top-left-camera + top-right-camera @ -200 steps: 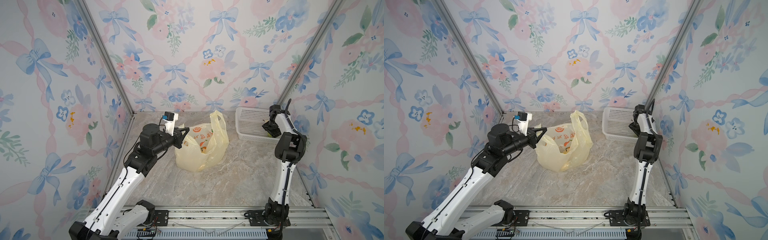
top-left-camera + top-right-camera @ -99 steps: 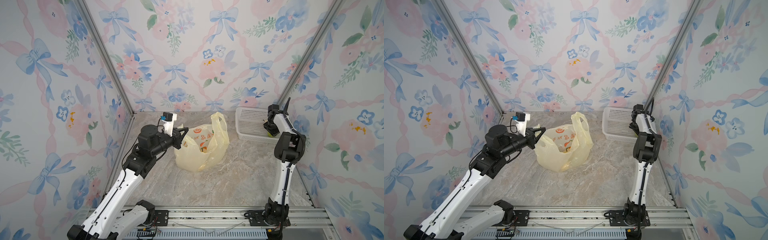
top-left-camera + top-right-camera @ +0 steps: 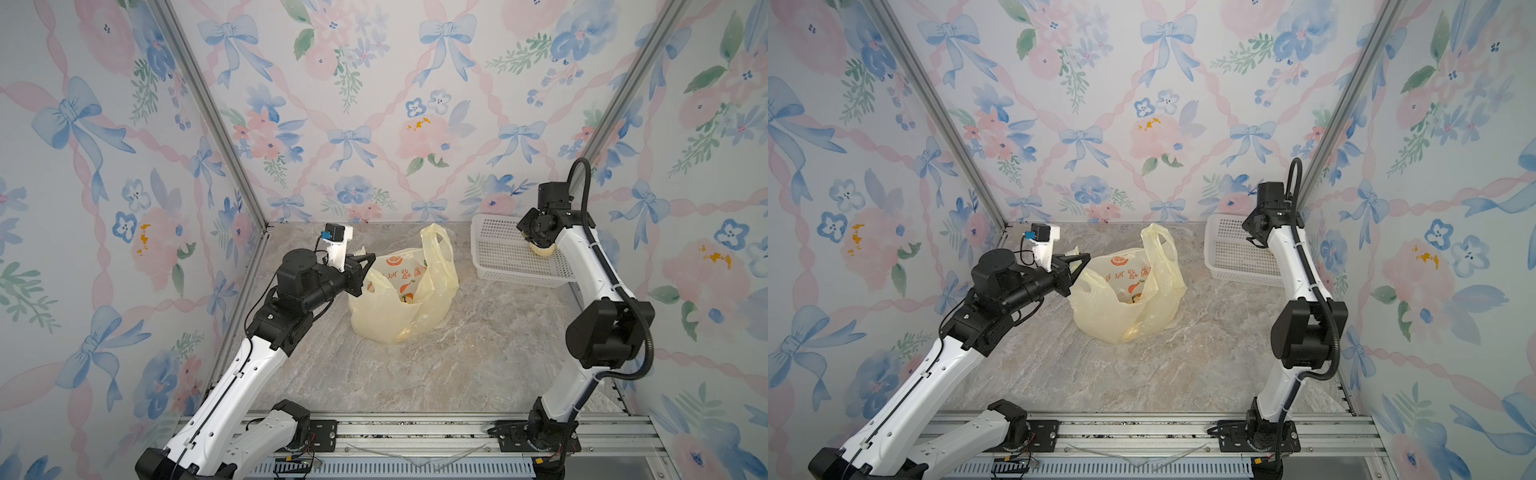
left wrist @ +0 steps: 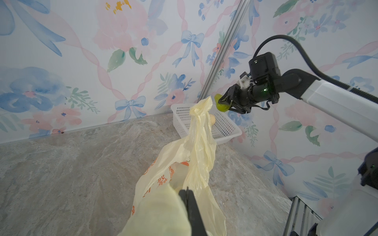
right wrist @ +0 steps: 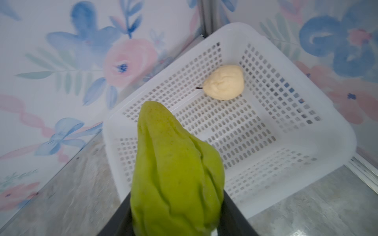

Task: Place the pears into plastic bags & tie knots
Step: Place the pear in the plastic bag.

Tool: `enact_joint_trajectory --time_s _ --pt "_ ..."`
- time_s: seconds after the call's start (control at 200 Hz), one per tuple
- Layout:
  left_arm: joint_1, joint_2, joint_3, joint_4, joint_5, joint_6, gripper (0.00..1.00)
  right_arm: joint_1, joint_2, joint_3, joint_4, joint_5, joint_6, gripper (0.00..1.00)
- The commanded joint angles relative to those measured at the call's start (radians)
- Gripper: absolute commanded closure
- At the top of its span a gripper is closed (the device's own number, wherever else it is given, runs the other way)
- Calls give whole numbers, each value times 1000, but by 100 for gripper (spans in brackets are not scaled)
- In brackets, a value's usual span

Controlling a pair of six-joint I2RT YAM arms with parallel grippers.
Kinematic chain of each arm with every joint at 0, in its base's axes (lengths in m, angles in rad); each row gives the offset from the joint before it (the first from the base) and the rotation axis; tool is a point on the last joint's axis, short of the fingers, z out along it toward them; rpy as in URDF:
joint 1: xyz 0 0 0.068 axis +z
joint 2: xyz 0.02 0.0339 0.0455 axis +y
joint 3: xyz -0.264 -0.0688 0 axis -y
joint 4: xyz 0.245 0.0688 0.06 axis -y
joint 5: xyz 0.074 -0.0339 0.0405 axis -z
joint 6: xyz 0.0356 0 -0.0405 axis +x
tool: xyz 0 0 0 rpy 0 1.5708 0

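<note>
Right end effector (image 4: 225,104): jaws clamped on the green pear (image 5: 176,169), gripping it across its wide end. The narrow end points away from the wrist. The pear hangs in the air above the white basket (image 3: 498,249), clear of its rim. In both top views the wrist hides the green fruit.

Basket: sits in the far right corner of the tabletop (image 3: 478,353), close against the walls. It holds one cream pear (image 5: 225,82), which lies on its side on the perforated floor near a wall, dark stem showing.

Left end effector (image 3: 370,262): jaws pressed together, pinching the bag (image 3: 386,316) at the rim on the left arm's side and holding that edge up off the tabletop. The left wrist view shows the film bunched against one dark finger (image 4: 190,204).

Bag: pale yellow, translucent, orange print. It rests mid-tabletop, well apart from the basket, with its mouth open upward. The second handle loop (image 3: 436,245) stands upright on the basket side, free and untied. Orange patches show inside the mouth; I cannot tell print from fruit there.
</note>
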Motion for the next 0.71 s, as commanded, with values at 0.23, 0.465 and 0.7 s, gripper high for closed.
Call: enact_joint_trajectory --time_s 0.23,0.465,0.7 --pt "4 41 35 8 -21 -1 100 329 -295 -135 173 -450 -235 52" --pt "5 53 50 12 7 20 100 589 -234 -51 58 -461 -317 50" --pt "3 40 55 14 16 31 100 698 -89 -67 -16 -487 -369 51"
